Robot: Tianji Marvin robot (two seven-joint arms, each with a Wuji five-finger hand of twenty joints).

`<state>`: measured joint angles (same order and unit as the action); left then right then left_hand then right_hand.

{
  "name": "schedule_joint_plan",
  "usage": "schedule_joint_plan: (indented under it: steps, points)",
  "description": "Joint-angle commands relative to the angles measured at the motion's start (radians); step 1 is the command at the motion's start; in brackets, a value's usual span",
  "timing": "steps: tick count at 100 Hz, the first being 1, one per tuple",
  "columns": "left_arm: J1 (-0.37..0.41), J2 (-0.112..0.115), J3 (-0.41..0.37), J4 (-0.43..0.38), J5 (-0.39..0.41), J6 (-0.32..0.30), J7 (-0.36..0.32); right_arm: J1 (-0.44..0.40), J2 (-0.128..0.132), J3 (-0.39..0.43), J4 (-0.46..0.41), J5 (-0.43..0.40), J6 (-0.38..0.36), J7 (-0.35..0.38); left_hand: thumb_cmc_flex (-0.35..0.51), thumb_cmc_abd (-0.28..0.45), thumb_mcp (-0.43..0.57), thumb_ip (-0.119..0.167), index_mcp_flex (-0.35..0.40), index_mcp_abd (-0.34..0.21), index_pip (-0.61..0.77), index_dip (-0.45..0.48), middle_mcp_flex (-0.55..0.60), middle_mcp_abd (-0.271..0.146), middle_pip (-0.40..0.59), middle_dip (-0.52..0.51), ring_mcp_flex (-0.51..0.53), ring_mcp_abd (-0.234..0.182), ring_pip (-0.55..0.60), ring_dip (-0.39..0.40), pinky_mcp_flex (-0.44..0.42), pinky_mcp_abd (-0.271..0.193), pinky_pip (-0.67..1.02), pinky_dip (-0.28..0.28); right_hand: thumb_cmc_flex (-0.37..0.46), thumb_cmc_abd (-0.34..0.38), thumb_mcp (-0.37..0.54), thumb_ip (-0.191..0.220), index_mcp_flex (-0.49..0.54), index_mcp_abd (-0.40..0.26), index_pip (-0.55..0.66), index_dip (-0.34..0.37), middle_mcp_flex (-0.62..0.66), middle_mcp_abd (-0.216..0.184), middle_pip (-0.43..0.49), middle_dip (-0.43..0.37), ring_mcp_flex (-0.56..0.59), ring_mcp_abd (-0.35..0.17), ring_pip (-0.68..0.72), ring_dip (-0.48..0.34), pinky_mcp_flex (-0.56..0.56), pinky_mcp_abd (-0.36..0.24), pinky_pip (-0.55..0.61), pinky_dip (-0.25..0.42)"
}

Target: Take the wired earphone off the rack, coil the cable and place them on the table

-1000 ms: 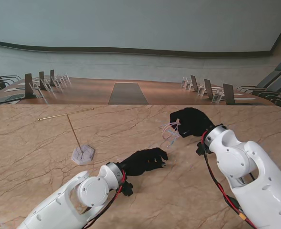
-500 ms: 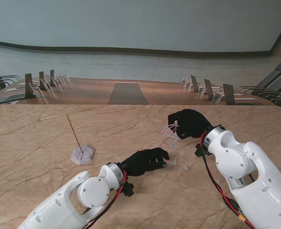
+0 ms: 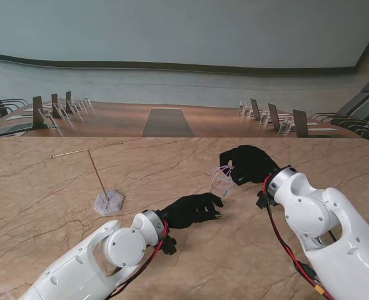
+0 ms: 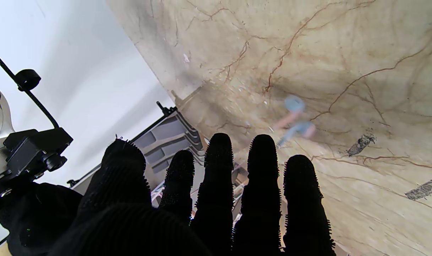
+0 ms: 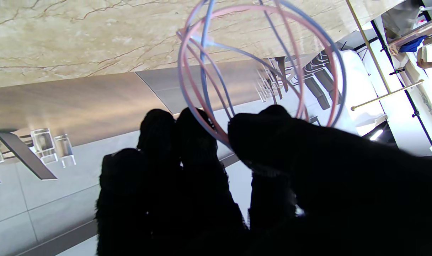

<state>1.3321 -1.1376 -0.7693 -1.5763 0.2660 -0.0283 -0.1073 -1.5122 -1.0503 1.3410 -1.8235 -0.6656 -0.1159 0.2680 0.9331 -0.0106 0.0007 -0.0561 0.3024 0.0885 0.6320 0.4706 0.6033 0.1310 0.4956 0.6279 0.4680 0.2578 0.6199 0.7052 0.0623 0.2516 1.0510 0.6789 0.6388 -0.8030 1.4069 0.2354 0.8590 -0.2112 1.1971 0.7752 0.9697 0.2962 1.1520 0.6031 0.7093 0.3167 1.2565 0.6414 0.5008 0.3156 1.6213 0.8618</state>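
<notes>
Here | marble table [image 3: 47, 200] | conference room | right hand [image 3: 250, 164] pinching cable [image 3: 222, 177]

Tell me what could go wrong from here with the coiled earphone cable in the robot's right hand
1. The pink and blue coiled earphone cable is pinched at only one spot by the right robot hand, so the loose loops could spring apart when released.
2. Blurred earbud ends lie near the black-gloved left robot hand, whose fingers are spread; they could snag and drag.
3. The gold wire rack stands nearby to the left; a wide arm swing might tip it.

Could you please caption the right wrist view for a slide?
Right robot hand pinching coiled pink-and-blue earphone cable above the marble table.
</notes>
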Motion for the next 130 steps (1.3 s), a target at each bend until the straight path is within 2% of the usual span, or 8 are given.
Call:
schedule_joint_plan:
  steps: [1, 36, 69, 76, 84, 96, 115, 130]
  points:
    - [-0.002, -0.007, 0.004, 0.001, -0.004, 0.009, -0.006, -0.004, -0.002, -0.006, -0.012, 0.004, -0.004, 0.002, -0.02, -0.015, -0.003, 0.034, -0.026, 0.014, -0.046, -0.022, -0.035, 0.01, -0.029, -0.015, -0.025, -0.005, -0.017, -0.016, -0.015, 0.005, -0.012, -0.011, 0.013, -0.032, 0.022, -0.056, 0.005, 0.017, 0.048, -0.001, 0.0, 0.105, 0.003, 0.009, 0.019, 0.102, 0.065, 0.016, 0.018, -0.06, 0.023, -0.005]
    - [-0.026, -0.018, 0.013, 0.022, -0.019, 0.013, 0.006, -0.026, 0.001, 0.004, -0.038, 0.012, -0.012, 0.018, 0.005, 0.006, 0.019, 0.029, -0.033, 0.017, -0.042, -0.026, -0.042, 0.01, -0.026, -0.021, -0.027, -0.009, -0.021, -0.019, -0.017, 0.003, -0.017, -0.011, 0.011, -0.035, 0.027, -0.057, 0.006, 0.019, 0.049, -0.006, 0.003, 0.106, 0.004, 0.009, 0.022, 0.104, 0.067, 0.016, 0.022, -0.056, 0.024, -0.006]
    - [-0.029, -0.022, 0.014, 0.024, -0.015, 0.021, 0.019, -0.035, 0.003, -0.001, -0.049, 0.022, -0.015, 0.029, 0.001, -0.006, 0.006, 0.029, -0.041, 0.027, -0.025, -0.019, -0.046, 0.007, -0.008, -0.011, -0.032, -0.01, -0.018, -0.018, -0.017, -0.001, -0.015, -0.008, 0.013, -0.038, 0.028, -0.059, 0.008, 0.025, 0.049, -0.01, 0.007, 0.108, 0.005, 0.01, 0.025, 0.106, 0.068, 0.014, 0.025, -0.05, 0.024, -0.007]
    - [-0.023, -0.018, 0.009, 0.018, -0.002, 0.029, 0.016, -0.037, 0.002, 0.002, -0.053, 0.023, -0.02, 0.027, -0.001, -0.003, 0.008, 0.03, -0.031, 0.021, 0.02, 0.008, -0.037, 0.002, 0.013, 0.005, -0.026, -0.011, -0.012, -0.016, -0.012, -0.001, -0.009, -0.003, 0.012, -0.038, 0.028, -0.059, 0.008, 0.024, 0.049, -0.011, 0.007, 0.107, 0.005, 0.01, 0.026, 0.106, 0.068, 0.014, 0.026, -0.05, 0.025, -0.008]
    - [-0.015, -0.016, 0.003, 0.017, 0.008, 0.033, 0.018, -0.037, 0.001, 0.007, -0.055, 0.024, -0.026, 0.02, 0.01, -0.015, 0.009, 0.024, -0.029, 0.0, 0.127, 0.105, -0.03, 0.0, 0.018, 0.014, -0.024, -0.009, -0.009, -0.015, -0.012, 0.001, -0.009, -0.002, 0.012, -0.037, 0.029, -0.06, 0.007, 0.023, 0.049, -0.012, 0.007, 0.107, 0.005, 0.01, 0.025, 0.105, 0.068, 0.014, 0.027, -0.049, 0.025, -0.008]
    - [-0.01, -0.013, -0.002, 0.015, 0.015, 0.04, 0.014, -0.035, 0.0, 0.01, -0.057, 0.03, -0.032, 0.015, 0.009, -0.015, 0.005, 0.023, -0.034, -0.001, 0.148, 0.131, -0.027, -0.001, 0.022, 0.018, -0.021, -0.008, -0.006, -0.013, -0.013, 0.001, -0.011, -0.003, 0.013, -0.038, 0.029, -0.06, 0.007, 0.024, 0.049, -0.012, 0.008, 0.108, 0.005, 0.01, 0.027, 0.106, 0.069, 0.014, 0.027, -0.048, 0.025, -0.009]
    - [-0.018, -0.014, 0.005, 0.014, 0.006, 0.046, 0.006, -0.038, 0.001, 0.008, -0.064, 0.031, -0.032, 0.022, -0.01, 0.001, 0.0, 0.032, -0.027, 0.017, -0.006, 0.04, -0.043, 0.011, -0.029, -0.017, -0.033, -0.009, -0.036, -0.031, -0.019, 0.003, -0.023, -0.009, 0.012, -0.037, 0.029, -0.061, 0.008, 0.023, 0.05, -0.013, 0.008, 0.106, 0.005, 0.011, 0.027, 0.105, 0.07, 0.013, 0.029, -0.048, 0.025, -0.009]
    - [-0.029, -0.018, 0.015, 0.017, -0.008, 0.048, 0.005, -0.043, 0.002, 0.006, -0.066, 0.03, -0.024, 0.024, -0.013, -0.005, 0.0, 0.032, -0.033, 0.025, -0.045, 0.006, -0.051, 0.015, -0.047, -0.036, -0.035, -0.008, -0.043, -0.035, -0.021, 0.001, -0.029, -0.012, 0.013, -0.037, 0.029, -0.062, 0.008, 0.024, 0.05, -0.013, 0.007, 0.107, 0.005, 0.011, 0.026, 0.106, 0.069, 0.012, 0.028, -0.048, 0.025, -0.01]
